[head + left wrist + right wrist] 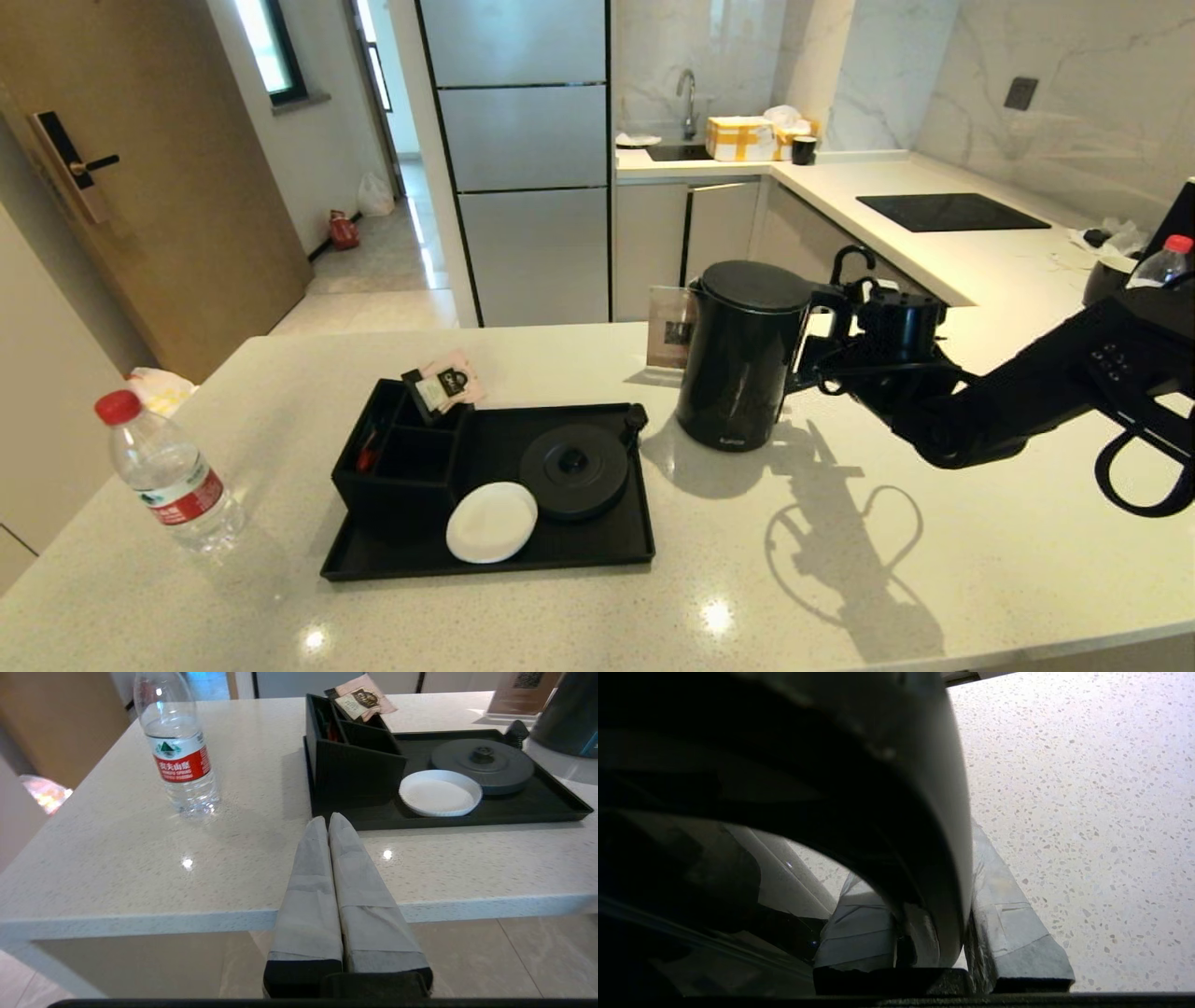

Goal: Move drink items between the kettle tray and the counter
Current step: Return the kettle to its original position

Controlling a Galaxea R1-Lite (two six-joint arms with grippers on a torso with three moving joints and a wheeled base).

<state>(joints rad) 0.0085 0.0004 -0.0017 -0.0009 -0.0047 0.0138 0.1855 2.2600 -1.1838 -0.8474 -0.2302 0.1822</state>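
Note:
The glossy black kettle (742, 359) stands upright on the counter (840, 579), just right of the kettle tray (579, 553). My right gripper (810, 364) reaches in from the right and is shut on its loop handle (934, 835), one finger on each side. The tray's round kettle base (572, 469) is bare, with the white coaster (491, 521) beside it. The clear water bottle (173, 476) with its red cap stands on the counter far left of the tray. My left gripper (328, 821) is shut and empty, hovering off the counter's near edge, short of the tray (537, 807) and the bottle (180, 751).
A black compartmented box (392, 467) with tea sachets (448, 383) fills the tray's left end. A small card stand (670, 336) is behind the kettle. Another bottle (1162, 261) stands at the far right, and a black hob panel (952, 212) lies beyond.

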